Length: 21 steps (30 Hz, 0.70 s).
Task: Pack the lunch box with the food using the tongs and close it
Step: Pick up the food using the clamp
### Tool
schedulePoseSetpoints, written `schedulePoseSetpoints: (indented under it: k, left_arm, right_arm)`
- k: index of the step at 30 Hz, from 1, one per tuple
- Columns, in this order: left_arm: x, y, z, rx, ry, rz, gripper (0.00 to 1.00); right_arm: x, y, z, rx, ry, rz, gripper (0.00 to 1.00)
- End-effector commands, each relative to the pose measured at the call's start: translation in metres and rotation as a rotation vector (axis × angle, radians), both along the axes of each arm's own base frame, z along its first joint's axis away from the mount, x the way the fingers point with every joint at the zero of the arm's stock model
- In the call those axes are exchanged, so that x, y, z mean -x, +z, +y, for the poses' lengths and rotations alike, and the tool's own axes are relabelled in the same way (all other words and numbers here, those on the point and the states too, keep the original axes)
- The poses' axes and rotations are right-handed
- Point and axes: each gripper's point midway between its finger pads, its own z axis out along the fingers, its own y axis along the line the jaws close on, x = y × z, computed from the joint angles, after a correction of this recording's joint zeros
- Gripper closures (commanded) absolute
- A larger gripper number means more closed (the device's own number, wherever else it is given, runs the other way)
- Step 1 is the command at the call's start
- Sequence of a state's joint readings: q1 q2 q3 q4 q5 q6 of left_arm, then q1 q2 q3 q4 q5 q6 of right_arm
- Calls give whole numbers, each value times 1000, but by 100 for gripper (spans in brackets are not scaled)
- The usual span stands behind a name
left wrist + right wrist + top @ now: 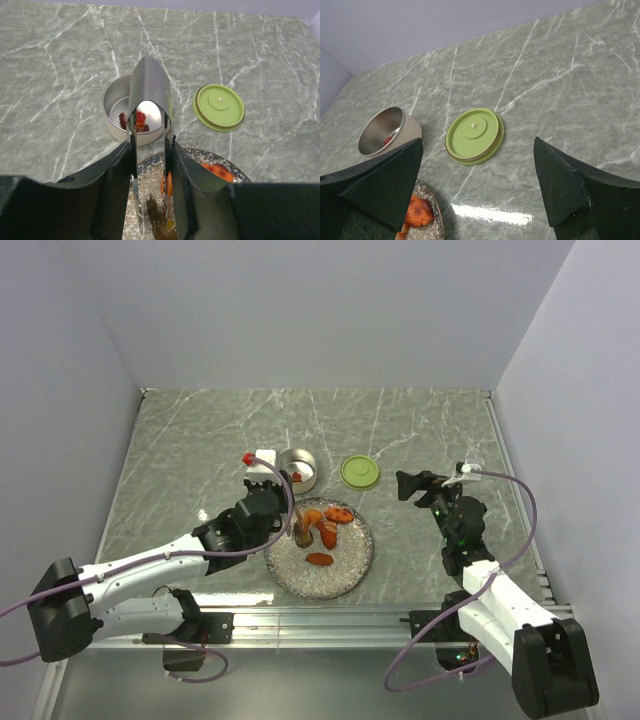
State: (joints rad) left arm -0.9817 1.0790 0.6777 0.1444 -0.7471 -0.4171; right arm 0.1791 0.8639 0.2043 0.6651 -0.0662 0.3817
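Observation:
My left gripper [150, 150] is shut on the tongs [149, 85], whose joined end points toward the lunch box [112, 97]. The tongs' two arms reach down onto the speckled plate [200, 155], one on each side of a dark brown piece of food [157, 215]. From above, the tong tips [300, 535] meet the plate's left half. Red food [140, 120] lies inside the steel tin [298, 469]. Orange chunks [338, 514] sit on the plate [340, 575]. The lime-green lid [360, 472] lies flat beside the tin. My right gripper [415, 485] hangs open and empty, right of the lid [474, 136].
The marble tabletop [200, 440] is walled in by pale panels at the back and both sides. A metal rail [330, 618] runs along the near edge, between the two arm bases.

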Motion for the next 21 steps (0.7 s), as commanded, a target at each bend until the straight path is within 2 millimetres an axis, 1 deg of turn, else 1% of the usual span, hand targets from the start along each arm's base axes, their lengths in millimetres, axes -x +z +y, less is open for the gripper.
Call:
schedulePoseSetpoints:
  k: [1,6,8,12,15,16,18,21]
  left_arm:
    - [1,-2,2,-9,34,14,60]
    - [0,-2,0,-14,35,5,61]
    - [-1,-6,0,-28,39,13,63]
    - [-3,-7,-1,-36,48,14,66]
    - [-4,-9,-2,-44,54,16,72]
    - [-4,-9,-1,-46,60,16,76]
    - [-5,-8,0,-48,63,13,79]
    - [-5,0,0,-36,64,-6,83]
  right_arm:
    - [-7,32,4,-14,11,-87,2]
    - [-7,32,4,-14,9,-87,2]
    - [-7,31,3,-14,6,-84,2]
    - [-7,31,3,-14,5,-84,2]
    - [-7,31,3,-14,5,-82,2]
    - [-7,32,3,-14,5,-85,2]
    - [-7,32,2,-14,3,-85,2]
    - [-7,32,2,-14,2,-85,2]
